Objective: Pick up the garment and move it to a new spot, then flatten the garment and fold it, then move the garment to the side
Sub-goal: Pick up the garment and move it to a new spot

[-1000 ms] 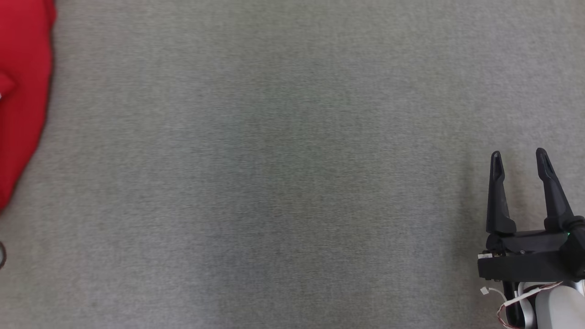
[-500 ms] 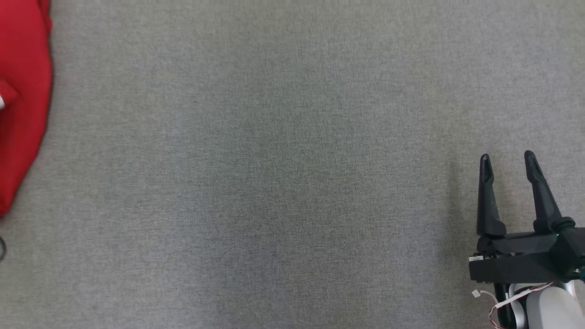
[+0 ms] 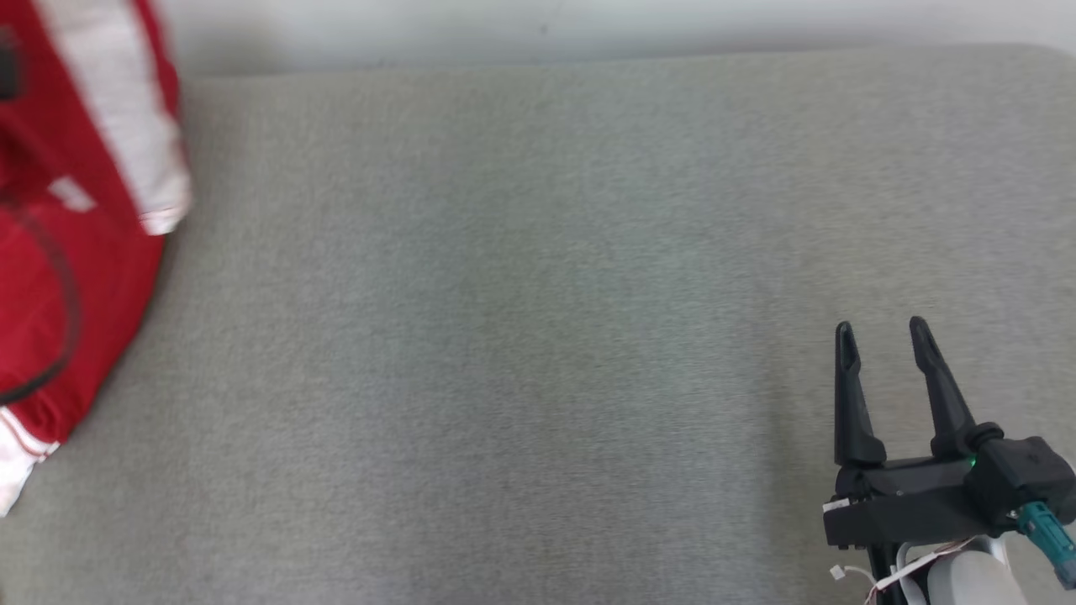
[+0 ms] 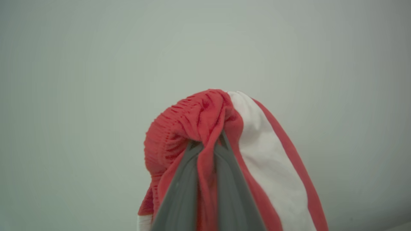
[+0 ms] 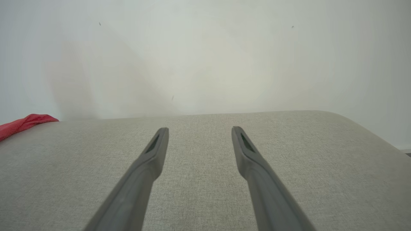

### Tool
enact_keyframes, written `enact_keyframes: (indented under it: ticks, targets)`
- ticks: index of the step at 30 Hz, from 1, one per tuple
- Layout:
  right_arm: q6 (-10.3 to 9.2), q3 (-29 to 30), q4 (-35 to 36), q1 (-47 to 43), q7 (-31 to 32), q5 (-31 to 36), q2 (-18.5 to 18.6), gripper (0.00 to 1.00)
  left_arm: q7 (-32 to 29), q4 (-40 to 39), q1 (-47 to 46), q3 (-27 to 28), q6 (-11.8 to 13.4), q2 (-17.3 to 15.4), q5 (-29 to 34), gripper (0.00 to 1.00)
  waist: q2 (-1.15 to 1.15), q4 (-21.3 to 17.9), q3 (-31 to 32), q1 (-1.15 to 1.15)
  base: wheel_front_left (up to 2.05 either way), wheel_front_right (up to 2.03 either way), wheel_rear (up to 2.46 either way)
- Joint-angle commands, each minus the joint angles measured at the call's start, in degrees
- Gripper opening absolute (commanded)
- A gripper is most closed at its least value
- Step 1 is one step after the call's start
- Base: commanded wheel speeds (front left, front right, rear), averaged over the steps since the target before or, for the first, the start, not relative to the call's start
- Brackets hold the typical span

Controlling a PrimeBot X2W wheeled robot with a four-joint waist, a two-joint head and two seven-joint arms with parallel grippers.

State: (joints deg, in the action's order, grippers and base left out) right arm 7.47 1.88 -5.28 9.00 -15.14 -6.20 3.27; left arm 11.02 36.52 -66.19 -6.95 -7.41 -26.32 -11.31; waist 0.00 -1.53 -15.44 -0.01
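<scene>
The garment (image 3: 109,277) is red with white stripes and hangs bunched at the left edge of the head view. In the left wrist view a fold of the garment (image 4: 192,118) is pinched between the two grey fingers of my left gripper (image 4: 208,142), which is shut on it against a pale wall. Low on the right, my right gripper (image 3: 881,328) stands open over the grey padded surface (image 3: 538,336) with nothing between its fingers. The right wrist view has the right gripper (image 5: 199,129) open, and a red edge of the garment (image 5: 25,122) far to the left.
The padded surface ends at a white wall (image 3: 588,25) along the back, and its right corner (image 5: 369,128) is rounded. A thin dark cable (image 3: 71,294) loops in front of the garment.
My left gripper has shut on the garment. The head camera has shifted, so the back wall and more of the garment, with its white stripe, now show. The right gripper stays open.
</scene>
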Motion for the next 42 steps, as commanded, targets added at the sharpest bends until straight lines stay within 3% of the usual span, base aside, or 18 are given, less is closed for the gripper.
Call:
enact_keyframes:
  ticks: [1, 9, 16, 21, 29, 34, 42]
  targets:
    - [0.05, 0.0, -0.3, -1.2, 0.0, -0.3, -0.1, 1.0, -0.4, -1.8, -0.6, -1.2, 0.0, 1.2, -1.2, 0.0, 0.0, -3.1, 3.0, 0.01, 0.0, 0.0, 0.0]
    - [0.05, -0.2, -1.3, -1.5, 0.0, -3.2, -0.4, 1.0, -6.5, -11.2, -2.6, -12.5, 0.1, 9.5, -5.7, 0.0, 0.0, -11.4, 4.7, 0.01, 0.0, 0.0, 0.0]
    - [0.05, 0.3, -1.1, -0.3, 0.0, -4.6, -0.4, 1.0, -5.3, -9.0, -3.8, -17.1, 0.2, 18.4, -8.3, 0.0, 0.0, -17.6, 2.6, 0.01, 0.0, 0.0, 0.0]
    - [0.05, 1.8, -0.7, 0.1, 0.0, -5.2, -0.4, 1.0, -2.5, -5.8, 0.3, -19.3, 0.7, 21.7, -9.9, 0.0, 0.0, -18.8, 0.8, 0.01, 0.0, 0.0, 0.0]
    - [0.05, 2.9, -0.6, 0.2, 0.0, -4.1, -0.4, 1.0, 2.3, -1.4, 13.1, -19.8, 3.0, 22.5, -13.1, 0.0, 0.0, -14.7, -0.2, 0.01, 0.0, 0.0, 0.0]
    - [0.05, 2.8, -0.5, 0.2, 0.0, -3.0, -0.4, 1.0, 3.9, -0.2, 22.7, -17.2, 5.1, 20.1, -14.5, 0.0, 0.0, -11.2, 0.4, 0.01, 0.0, 0.0, 0.0]
    - [0.05, 1.9, -0.4, -0.7, 0.0, -1.9, -0.4, 1.0, 4.2, -5.7, 35.8, -11.1, 7.5, 17.5, -15.6, 0.0, 0.0, -7.1, 1.4, 0.01, 0.0, 0.0, 0.0]
